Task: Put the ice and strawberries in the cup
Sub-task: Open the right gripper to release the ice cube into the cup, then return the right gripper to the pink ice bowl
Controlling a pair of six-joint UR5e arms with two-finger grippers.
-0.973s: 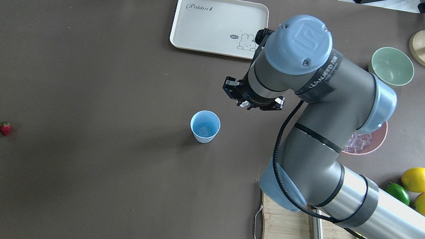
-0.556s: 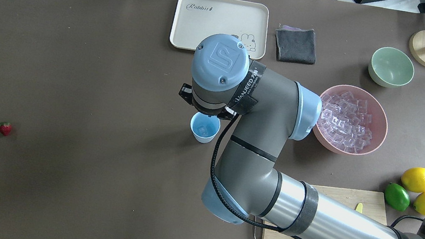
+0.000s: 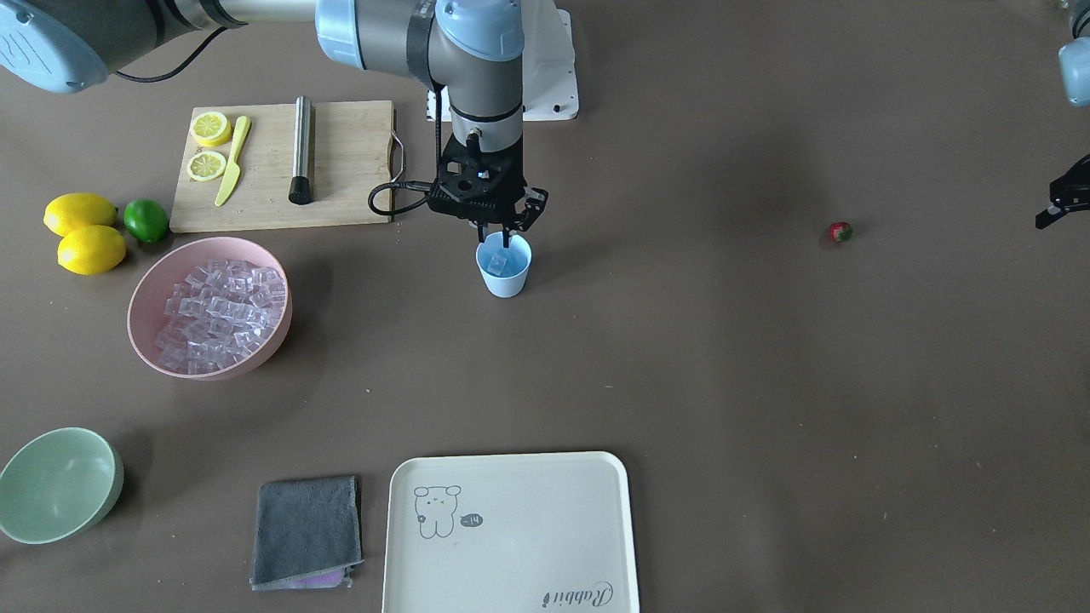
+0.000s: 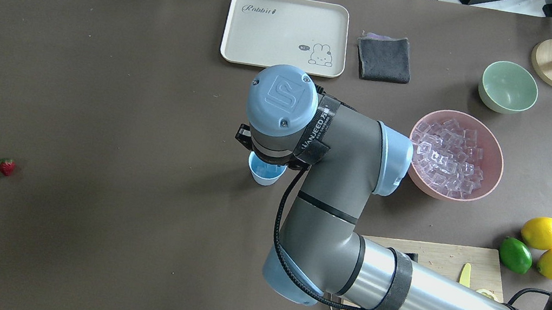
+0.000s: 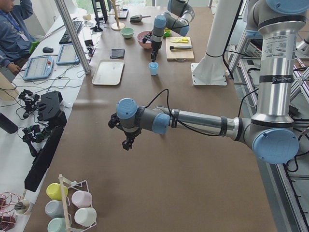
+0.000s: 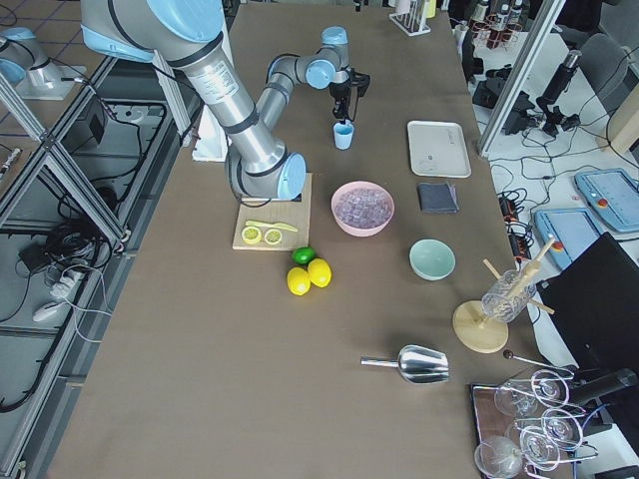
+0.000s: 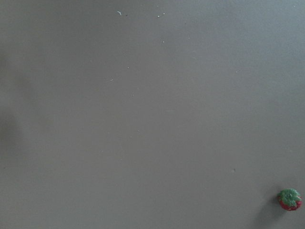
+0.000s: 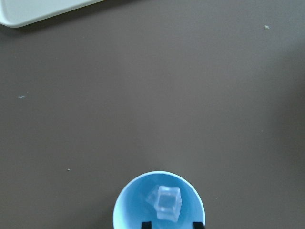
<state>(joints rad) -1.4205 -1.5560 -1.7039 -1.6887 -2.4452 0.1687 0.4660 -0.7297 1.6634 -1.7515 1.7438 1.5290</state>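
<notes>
While the right gripper [image 3: 498, 232] is hanging straight down over the cup [image 3: 505, 274], its two black fingertips [image 8: 147, 224] are standing slightly apart, at the cup's mouth, and gripping nothing. From where I am watching, one ice cube [image 8: 164, 202] is lying inside the cup, clear of both fingertips. Above the gripper, the wrist is pointing down at the table [image 4: 103, 69]. The forearm is running back toward the robot to a bent elbow. From there the silver upper arm is stretching off to the robot's right, passing over the cutting board [image 3: 341, 170].

The cup is standing upright near the middle of the table, between the cream tray [image 4: 286, 14] and the robot's base. Its long axis is vertical, with the open mouth up and the narrower end down. The loose ice [image 3: 217, 315] is sitting heaped in the pink bowl [image 3: 283, 332], on the robot's right of the cup and apart from it.

The left gripper [image 5: 126, 140] is hovering well above bare table, pointing down from an arm that is reaching out nearly level. I cannot tell whether its fingers are spread or closed. The strawberry [image 7: 290, 199] is lying alone, far out on the robot's left and well apart from the cup, and it is showing in the lower right corner of the left wrist view. Its green leafy top is facing up toward that camera, with red showing beneath. It is too small for me to tell which way its long axis is lying.
</notes>
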